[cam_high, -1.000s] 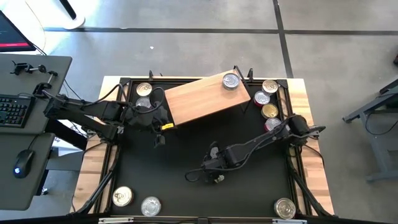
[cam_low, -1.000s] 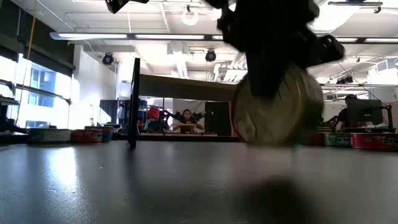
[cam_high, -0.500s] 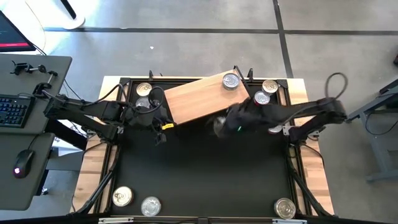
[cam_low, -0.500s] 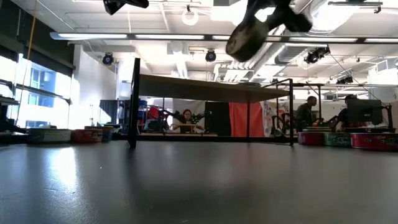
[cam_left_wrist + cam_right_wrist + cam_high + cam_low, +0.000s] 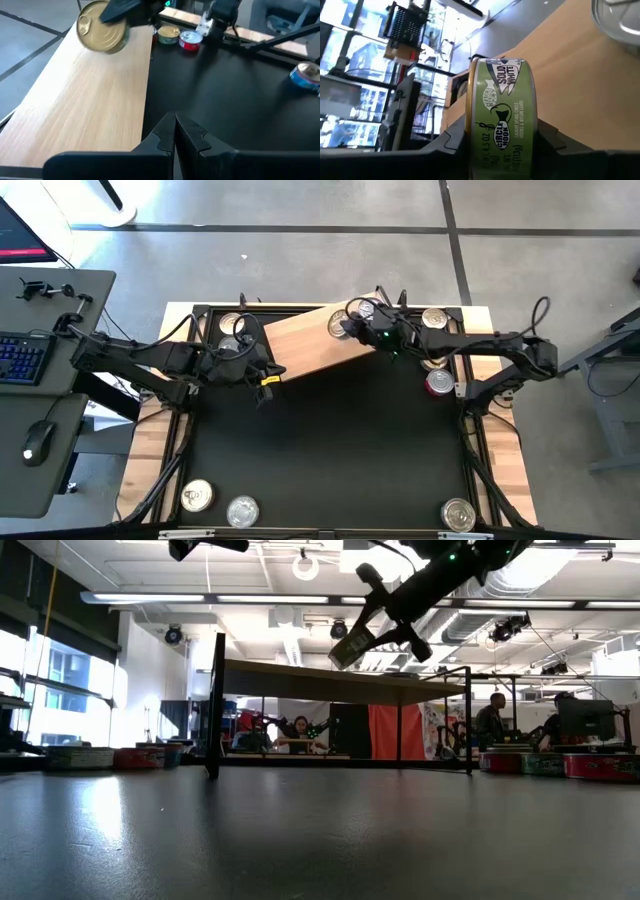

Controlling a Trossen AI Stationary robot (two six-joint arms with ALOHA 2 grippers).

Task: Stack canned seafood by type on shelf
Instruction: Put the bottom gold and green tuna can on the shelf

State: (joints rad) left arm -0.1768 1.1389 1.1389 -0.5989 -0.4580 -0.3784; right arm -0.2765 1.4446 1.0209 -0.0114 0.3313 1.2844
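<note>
My right gripper [image 5: 346, 322] hangs over the right part of the light-brown wooden shelf [image 5: 310, 345], shut on a green-labelled tin of canned seafood [image 5: 500, 125]. The tin's gold lid [image 5: 102, 32] faces the left wrist camera. Another tin [image 5: 620, 20] rests flat on the shelf just beyond it. The shelf stands raised above the black table [image 5: 330, 680]. My left gripper [image 5: 175, 132] is shut and holds nothing, in the air beside the shelf's left end [image 5: 262, 378]. My right gripper pinches the tin by its two flat faces, one finger [image 5: 454, 142] on the lid side [image 5: 471, 115] and one on the bottom side. The fingers come slanting down from the table's right. The tin is turned on edge, tilted, lifted clear above the shelf.
Tins sit at the far left [image 5: 232, 323], the far right [image 5: 433, 317], and a red one [image 5: 437, 381] lies by the right edge. Three more lie along the near edge [image 5: 196, 496] [image 5: 242, 510] [image 5: 457, 515]. The black mat's middle [image 5: 330, 440] is bare.
My right gripper has carried the tin from low over the table's middle up and toward the far edge, to above the shelf, and has turned and rolled on the way. The tin has stayed in its hold.
</note>
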